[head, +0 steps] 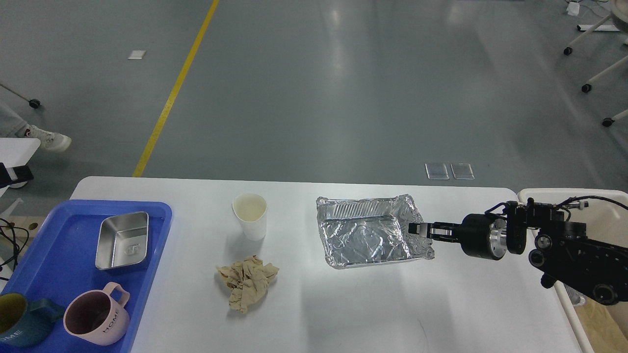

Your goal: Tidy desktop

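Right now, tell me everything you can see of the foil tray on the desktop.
The foil tray is a shallow rectangular container of crinkled, shiny aluminium foil with ribbed walls and a rolled rim, dented and wrinkled all over. It looks empty and sits upright on the white desktop, right of centre, apart from the paper cup and the crumpled brown paper. The right gripper reaches in from the right, its jaws towards the tray's right rim; whether they grip it is unclear.

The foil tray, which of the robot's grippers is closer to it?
Right. The right gripper reaches towards the foil tray's right-hand rim; whether its fingertips touch it is unclear. The left gripper is only just in view, at the left edge of the picture.
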You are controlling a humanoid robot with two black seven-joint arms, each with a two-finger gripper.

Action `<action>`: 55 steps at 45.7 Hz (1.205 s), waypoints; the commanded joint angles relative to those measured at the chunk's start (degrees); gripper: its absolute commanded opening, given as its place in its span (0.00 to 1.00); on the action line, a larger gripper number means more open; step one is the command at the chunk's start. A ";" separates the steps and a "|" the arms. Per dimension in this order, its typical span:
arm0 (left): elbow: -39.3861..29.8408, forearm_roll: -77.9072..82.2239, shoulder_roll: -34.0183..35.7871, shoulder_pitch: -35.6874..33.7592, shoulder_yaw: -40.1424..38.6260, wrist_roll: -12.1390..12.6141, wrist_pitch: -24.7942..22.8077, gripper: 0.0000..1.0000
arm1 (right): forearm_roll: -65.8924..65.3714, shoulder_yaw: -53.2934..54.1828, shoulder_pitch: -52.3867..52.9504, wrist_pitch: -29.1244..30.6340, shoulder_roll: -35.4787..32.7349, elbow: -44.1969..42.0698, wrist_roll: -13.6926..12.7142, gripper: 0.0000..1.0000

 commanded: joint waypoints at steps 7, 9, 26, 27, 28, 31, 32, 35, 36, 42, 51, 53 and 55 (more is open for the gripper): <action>0.60 5.57 -1.83 -3.26 -0.30 5.56 -1.68 0.92 | -0.03 0.00 0.01 -0.09 -0.16 0.14 0.00 0.00; 1.39 7.59 -4.90 -4.66 -0.39 7.85 -1.33 0.92 | -0.03 0.00 0.01 -0.09 -0.16 0.14 0.00 0.00; 18.61 17.88 -38.04 -10.64 3.38 15.07 0.52 0.88 | 0.06 0.18 -0.43 -0.27 -0.07 0.14 0.00 0.00; 19.32 18.23 -39.18 -11.26 4.43 14.98 1.22 0.88 | 0.06 0.09 -0.52 -0.27 -0.07 0.14 0.00 0.00; 20.02 18.58 -40.32 -12.05 5.49 14.98 2.01 0.88 | 0.06 0.09 -0.52 -0.36 0.01 0.06 0.00 0.00; 22.39 19.47 -43.66 -14.24 9.26 14.98 4.73 0.88 | 0.06 0.18 -0.52 -0.36 0.01 0.06 0.00 0.00; 23.44 19.64 -44.81 -15.03 10.84 14.98 5.61 0.88 | 0.06 0.09 -0.52 -0.45 0.10 0.06 0.00 0.00; 26.34 19.64 -48.93 -17.84 15.24 15.15 8.42 0.88 | 0.06 0.18 -0.52 -0.53 0.28 -0.03 0.00 0.00; 27.31 19.64 -50.17 -18.90 16.64 15.15 9.21 0.88 | 0.06 0.09 -0.52 -0.53 0.36 -0.03 0.00 0.00; 32.06 19.56 -56.32 -23.39 23.59 15.15 12.65 0.88 | 0.06 0.09 -0.70 -0.53 0.37 -0.03 0.00 0.00; 36.10 19.56 -65.90 -26.29 27.38 16.29 13.35 0.85 | 0.06 0.09 -1.14 -0.53 0.37 -0.03 0.08 0.00; 36.90 19.56 -67.66 -26.90 28.34 16.65 13.35 0.84 | 0.06 0.09 -1.14 -0.53 0.37 -0.03 0.08 0.00; 37.43 19.64 -69.15 -27.61 29.83 16.74 13.35 0.83 | 0.06 0.09 -1.14 -0.53 0.37 -0.12 0.08 0.00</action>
